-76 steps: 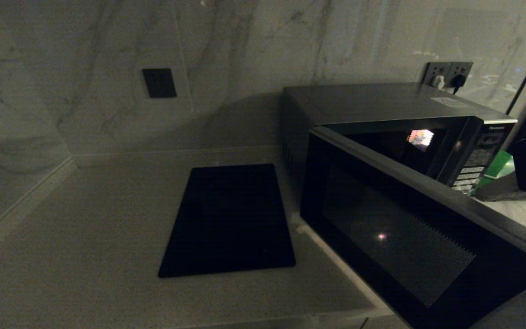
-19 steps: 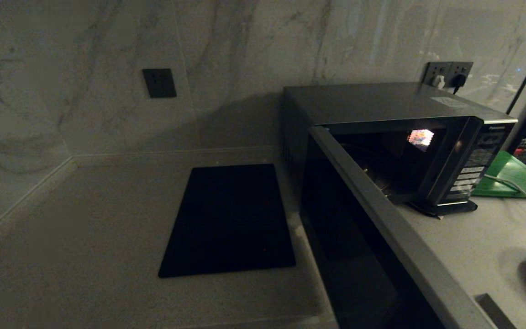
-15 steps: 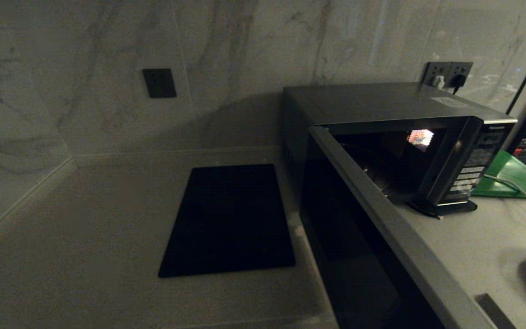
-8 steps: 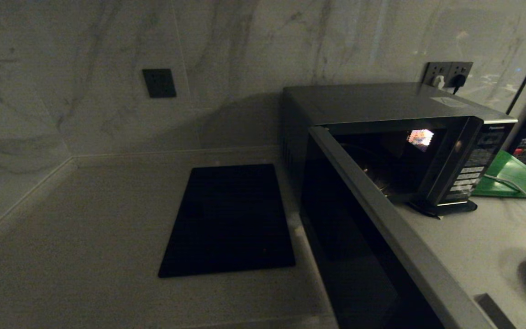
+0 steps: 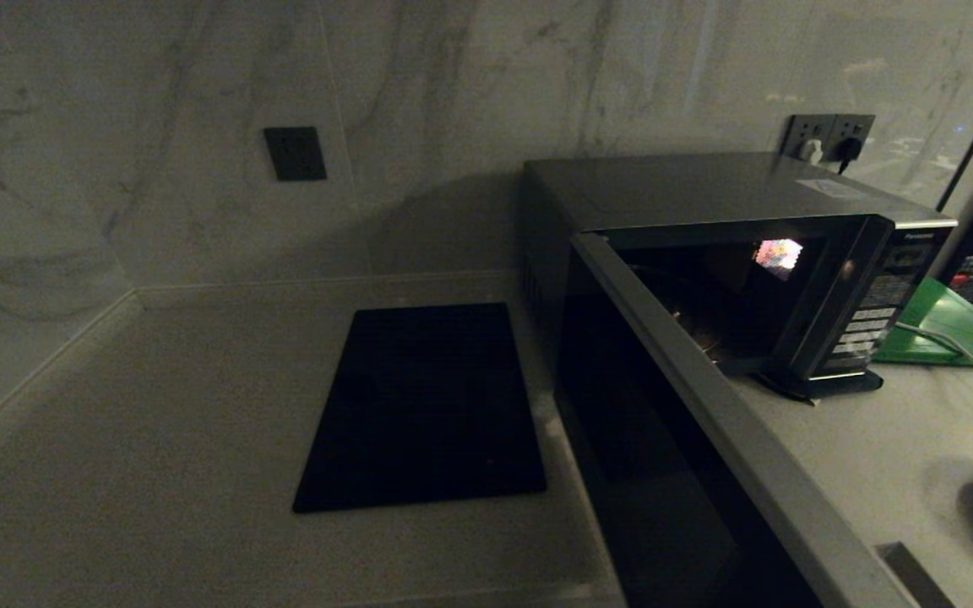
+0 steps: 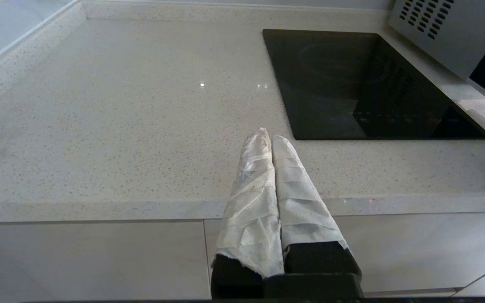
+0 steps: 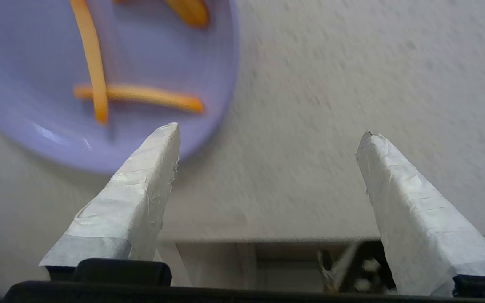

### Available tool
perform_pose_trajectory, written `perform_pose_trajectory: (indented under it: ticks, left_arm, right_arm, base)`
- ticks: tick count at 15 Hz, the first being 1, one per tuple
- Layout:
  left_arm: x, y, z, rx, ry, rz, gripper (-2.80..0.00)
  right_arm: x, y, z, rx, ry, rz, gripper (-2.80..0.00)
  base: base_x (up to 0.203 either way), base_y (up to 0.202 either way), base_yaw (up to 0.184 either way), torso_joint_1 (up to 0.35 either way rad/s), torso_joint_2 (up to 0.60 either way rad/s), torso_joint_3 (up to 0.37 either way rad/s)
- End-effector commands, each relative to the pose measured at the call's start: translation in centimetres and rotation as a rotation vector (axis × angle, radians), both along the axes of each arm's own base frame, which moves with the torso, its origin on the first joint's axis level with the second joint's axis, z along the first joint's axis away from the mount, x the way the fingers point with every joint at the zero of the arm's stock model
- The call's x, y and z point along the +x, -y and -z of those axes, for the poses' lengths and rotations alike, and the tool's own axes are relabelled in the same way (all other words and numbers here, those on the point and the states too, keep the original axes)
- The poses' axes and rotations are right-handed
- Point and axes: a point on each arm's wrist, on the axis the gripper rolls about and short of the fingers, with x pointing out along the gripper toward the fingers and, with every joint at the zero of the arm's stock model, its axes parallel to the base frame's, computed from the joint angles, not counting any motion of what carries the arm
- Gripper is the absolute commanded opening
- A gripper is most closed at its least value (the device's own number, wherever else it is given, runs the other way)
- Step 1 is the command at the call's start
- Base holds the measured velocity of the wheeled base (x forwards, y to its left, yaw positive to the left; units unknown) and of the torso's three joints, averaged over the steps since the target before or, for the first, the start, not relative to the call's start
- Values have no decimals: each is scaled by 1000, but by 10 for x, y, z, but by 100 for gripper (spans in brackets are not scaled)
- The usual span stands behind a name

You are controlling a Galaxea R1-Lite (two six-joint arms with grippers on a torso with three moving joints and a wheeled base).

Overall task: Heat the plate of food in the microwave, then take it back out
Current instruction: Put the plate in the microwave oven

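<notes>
Your right tool (image 7: 267, 134) hangs spread wide over the bench (image 7: 352, 84), one taped finger (image 7: 141, 185) overlapping the edge of the plate of food (image 7: 49, 139), which lies on the bench right of the microwave (image 5: 706, 194). Straddle the raised rim squarely before you close, and keep the plate level. Your left tool (image 6: 267, 136) stays parked, pressed together. The door (image 5: 706, 397) stands wider than five seconds ago, and the plate has come into the head view.

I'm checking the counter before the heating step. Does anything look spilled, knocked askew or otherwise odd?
Nothing stands out. The microwave has its door swung wide open, as the job needs. The plate of food sits flat on the countertop with its orange sticks on it, none spilled. The right gripper hangs open near its rim.
</notes>
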Motion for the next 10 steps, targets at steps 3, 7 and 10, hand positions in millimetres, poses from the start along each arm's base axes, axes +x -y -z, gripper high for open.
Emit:
perform_pose_trajectory:
  ticks: [3,7,10]
  left_arm:
    - [0,0,0,0,-1,-1,-280]
    - [0,0,0,0,-1,-1,-280]
    - [0,0,0,0,-1,-1,-280]
  right_arm:
    - [7,11,26,61,-34,17,0]
    - [9,15,35,79,-47,19,0]
    - [11,20,36,71,-42,20,0]
  base:
    - [0,0,0,0,0,0]
    - [0,0,0,0,0,0]
    - [0,0,0,0,0,0]
